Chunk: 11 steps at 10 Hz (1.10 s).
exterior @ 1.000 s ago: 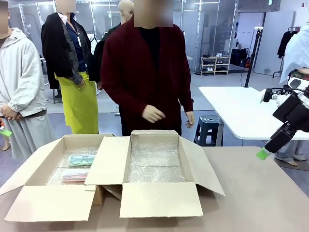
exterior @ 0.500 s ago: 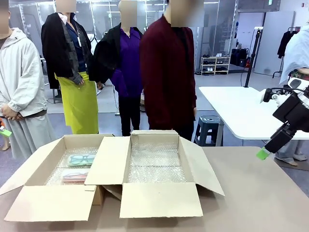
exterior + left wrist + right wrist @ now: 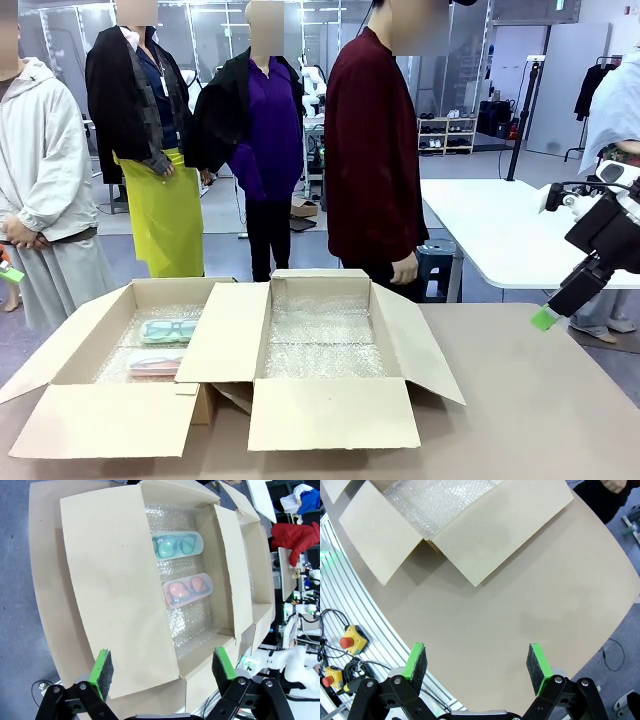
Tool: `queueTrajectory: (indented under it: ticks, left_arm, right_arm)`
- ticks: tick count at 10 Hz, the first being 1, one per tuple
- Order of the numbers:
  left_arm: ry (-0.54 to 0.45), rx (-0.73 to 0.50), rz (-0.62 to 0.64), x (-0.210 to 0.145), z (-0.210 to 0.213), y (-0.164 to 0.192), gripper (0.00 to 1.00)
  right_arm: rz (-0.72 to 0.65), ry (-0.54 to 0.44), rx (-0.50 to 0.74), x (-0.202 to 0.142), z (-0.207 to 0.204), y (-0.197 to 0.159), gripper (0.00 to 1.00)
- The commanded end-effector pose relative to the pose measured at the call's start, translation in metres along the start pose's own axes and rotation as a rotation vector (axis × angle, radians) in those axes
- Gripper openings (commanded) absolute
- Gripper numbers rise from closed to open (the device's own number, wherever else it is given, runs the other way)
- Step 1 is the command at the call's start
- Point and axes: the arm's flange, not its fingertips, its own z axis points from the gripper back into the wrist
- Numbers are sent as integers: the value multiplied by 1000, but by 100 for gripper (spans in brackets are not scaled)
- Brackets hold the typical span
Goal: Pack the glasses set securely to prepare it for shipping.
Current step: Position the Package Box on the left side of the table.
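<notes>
The glasses set lies in the left open cardboard box (image 3: 110, 320) on bubble wrap: a mint-green case (image 3: 168, 329) (image 3: 177, 546) with dark-framed glasses and a pale pink case (image 3: 156, 364) (image 3: 187, 589) beside it. My left gripper (image 3: 162, 667) hovers open high above that box's near flap, nothing between its green pads. My right gripper (image 3: 477, 662) is open over bare table; one green fingertip (image 3: 543, 319) of it shows at the far right, well clear of the boxes.
A second open box (image 3: 325, 340) (image 3: 427, 502) lined with bubble wrap stands right of the first. A person in a dark red top (image 3: 375, 160) stands behind the table, turned sideways. Bare tabletop (image 3: 540, 400) stretches to the right. Emergency-stop buttons (image 3: 342, 642) lie below the table edge.
The person in red has turned and stepped to the right, away from the boxes. Neither gripper nor the cases have moved.
</notes>
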Motion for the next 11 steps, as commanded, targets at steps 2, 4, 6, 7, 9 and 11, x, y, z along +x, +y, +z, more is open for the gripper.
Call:
queueTrajectory:
  ticks: [2,4,6,7,9,11]
  left_arm:
    - [-2,1,0,1,2,-1,100]
    - [-2,1,0,1,2,-1,100]
    - [-2,1,0,1,2,-1,100]
    - [-2,1,0,1,2,-1,100]
    - [-2,1,0,1,2,-1,100]
    - [-2,1,0,1,2,-1,100]
  right_arm:
    - [-4,6,-5,0,2,2,100]
    - [-4,6,-5,0,2,2,100]
    - [-4,6,-5,0,2,2,100]
    - [-4,6,-5,0,2,2,100]
    - [-4,6,-5,0,2,2,100]
    - [-4,6,-5,0,2,2,100]
